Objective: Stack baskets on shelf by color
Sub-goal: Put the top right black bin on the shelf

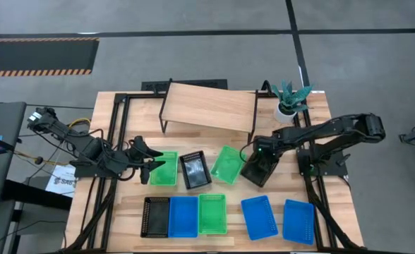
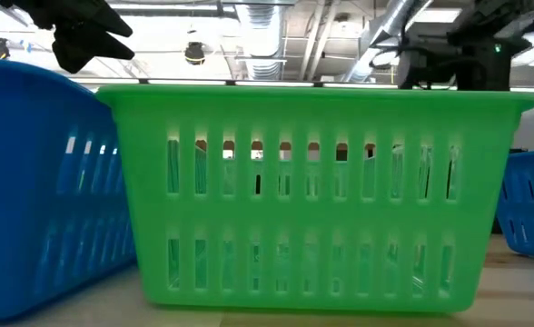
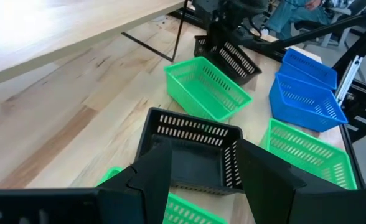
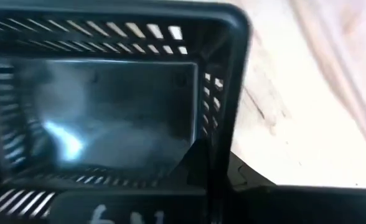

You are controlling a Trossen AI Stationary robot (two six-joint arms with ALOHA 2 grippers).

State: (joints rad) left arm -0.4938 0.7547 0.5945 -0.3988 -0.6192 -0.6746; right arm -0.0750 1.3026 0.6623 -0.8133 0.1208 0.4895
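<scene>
The light-wood shelf (image 1: pixel 207 106) stands at the table's far side with nothing on it. My left gripper (image 1: pixel 151 166) (image 3: pixel 205 186) hovers open over a green basket (image 1: pixel 165 169). Just past it lie a black basket (image 1: pixel 193 170) (image 3: pixel 192 149) and a second green basket (image 1: pixel 226 164) (image 3: pixel 205 87). My right gripper (image 1: pixel 259 164) is shut on another black basket (image 1: pixel 257 171) (image 3: pixel 229 55). Along the near edge sit a black basket (image 1: pixel 155 216), a blue one (image 1: pixel 183 216), a green one (image 1: pixel 212 214) (image 2: pixel 312 191) and two more blue ones (image 1: pixel 259 216) (image 1: pixel 298 221). My right gripper holds the black basket by its rim (image 4: pixel 219 155) near a corner, coming from above and slanting from the table's right. The gripper hides the exact hold. In the left wrist view the basket is tilted, its held side raised (image 3: pixel 223 37) and its lower side on the table.
A potted plant (image 1: pixel 289 99) stands at the far right corner beside the shelf. Black frame bars (image 1: pixel 116 141) run along both table sides. Bare wood shows between the shelf and the middle row of baskets. Papers and cables lie off the left edge (image 1: pixel 59 180).
</scene>
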